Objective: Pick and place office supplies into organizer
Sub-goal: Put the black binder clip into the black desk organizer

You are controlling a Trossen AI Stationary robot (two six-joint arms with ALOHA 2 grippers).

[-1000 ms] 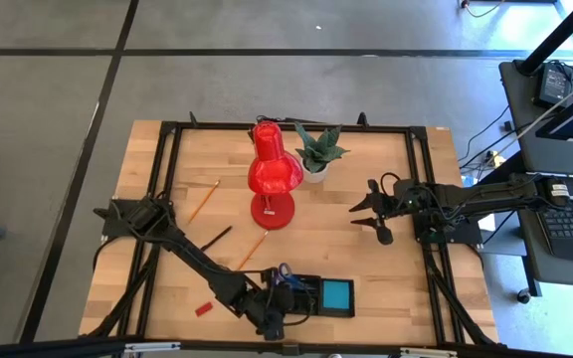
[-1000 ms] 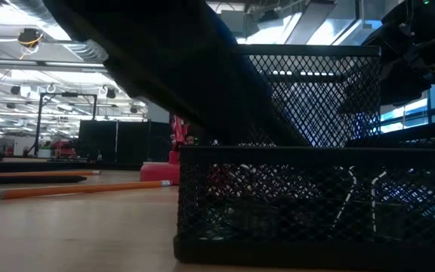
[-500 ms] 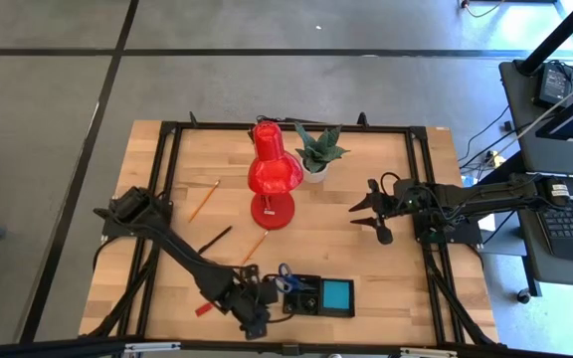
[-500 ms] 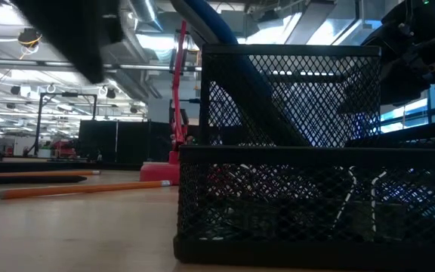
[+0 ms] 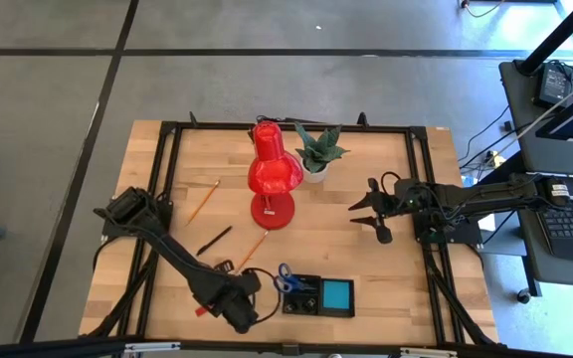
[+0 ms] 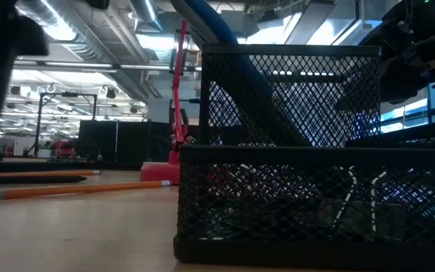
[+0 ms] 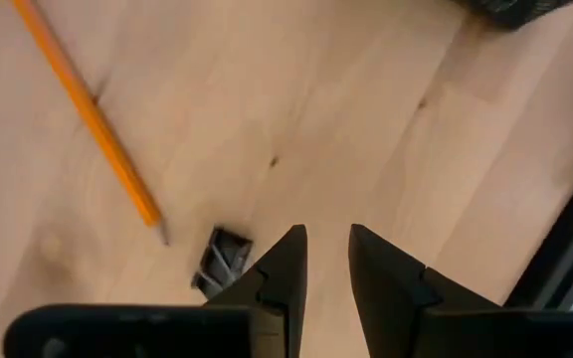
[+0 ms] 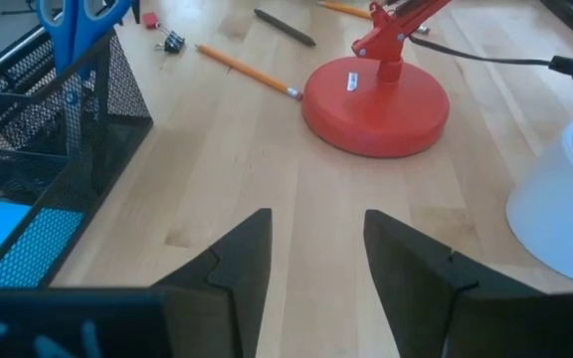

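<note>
Fingers of the left gripper (image 7: 326, 261) slightly spread, empty, hovering beside a tiny black binder clip (image 7: 220, 261) left of the black mesh organizer (image 5: 316, 296), probably lining up a grab; right gripper (image 8: 311, 249) parked far right, spread.

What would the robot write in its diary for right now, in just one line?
left gripper: open, empty, above binder clip | right gripper: open, waiting by lamp | scissors: in organizer

Blue-handled scissors (image 5: 283, 275) stood upright in the black mesh organizer (image 5: 316, 296), beside its blue pad (image 5: 337, 294). Two orange pencils (image 5: 203, 200), a pen (image 5: 214, 240), clip (image 5: 223, 267) and red block (image 5: 201, 309) lay loose on the table.
</note>
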